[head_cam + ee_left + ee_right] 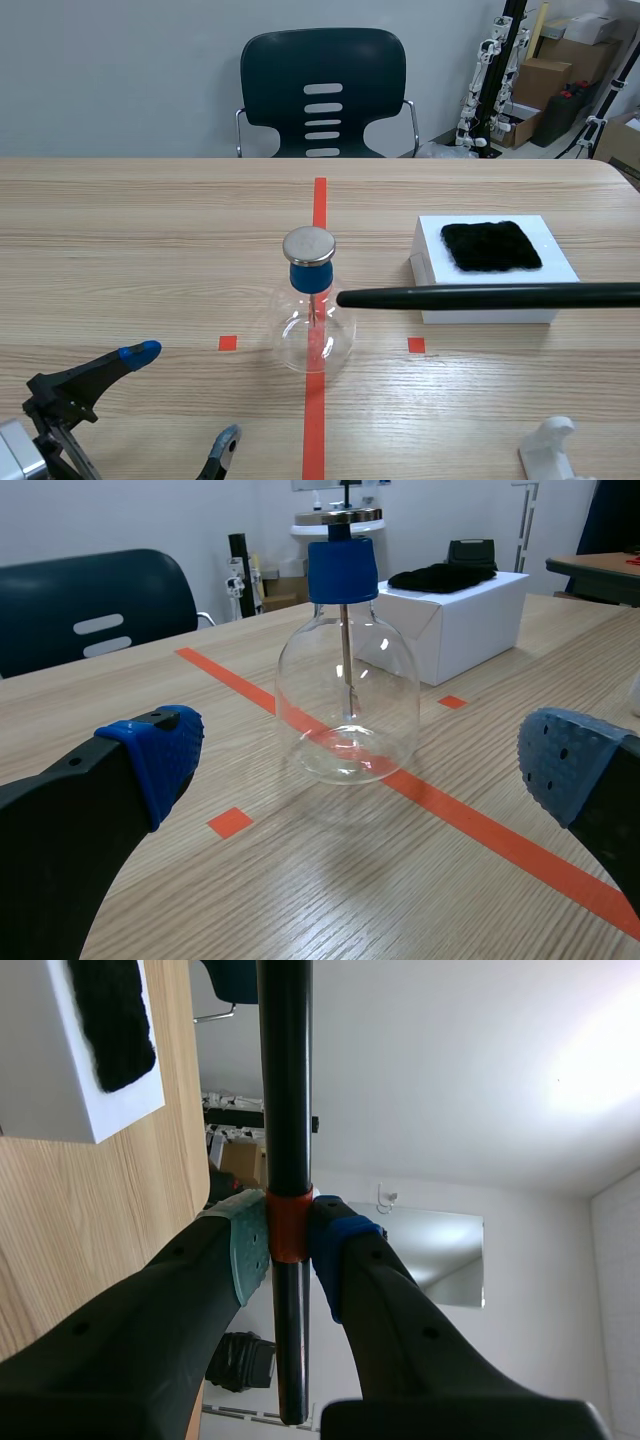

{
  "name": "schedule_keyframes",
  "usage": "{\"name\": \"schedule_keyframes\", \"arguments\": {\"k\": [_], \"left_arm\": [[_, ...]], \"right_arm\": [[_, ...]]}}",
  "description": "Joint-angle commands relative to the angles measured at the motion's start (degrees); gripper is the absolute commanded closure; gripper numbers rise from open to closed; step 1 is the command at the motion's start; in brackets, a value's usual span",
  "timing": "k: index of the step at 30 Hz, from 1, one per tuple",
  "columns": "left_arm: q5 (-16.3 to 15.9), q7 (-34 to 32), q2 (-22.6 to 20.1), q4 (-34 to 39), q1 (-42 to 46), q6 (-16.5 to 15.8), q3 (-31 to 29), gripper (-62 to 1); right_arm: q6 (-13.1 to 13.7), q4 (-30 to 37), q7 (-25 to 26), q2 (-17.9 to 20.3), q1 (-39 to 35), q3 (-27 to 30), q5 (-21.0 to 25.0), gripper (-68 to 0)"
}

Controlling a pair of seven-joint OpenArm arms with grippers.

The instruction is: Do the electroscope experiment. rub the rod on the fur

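Wood table (150,250): your R gripper (288,1245) clamps rod (480,296), axis crosswise, robot-side of fur (491,246) atop box (430,240). L gripper (182,400) spread, well apart; R arm nearer.

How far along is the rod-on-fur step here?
Done: the right claw is shut on the black rod. In hand: the rod is held level across the front of the white box, its tip by the electroscope. Left: the rubbing itself; the rod looks clear of the fur on the box. The left claw is open, low.
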Motion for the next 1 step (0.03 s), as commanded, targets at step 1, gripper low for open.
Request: {"name": "schedule_keyframes", "arguments": {"k": [1], "left_arm": [[-0.22,-0.81,-0.02,0.81,0.15,-0.11,-0.15,-62.3]], "right_arm": [[-0.63,0.31,-0.2,0.11,0.37,-0.09,1.25,-1.3]]}}
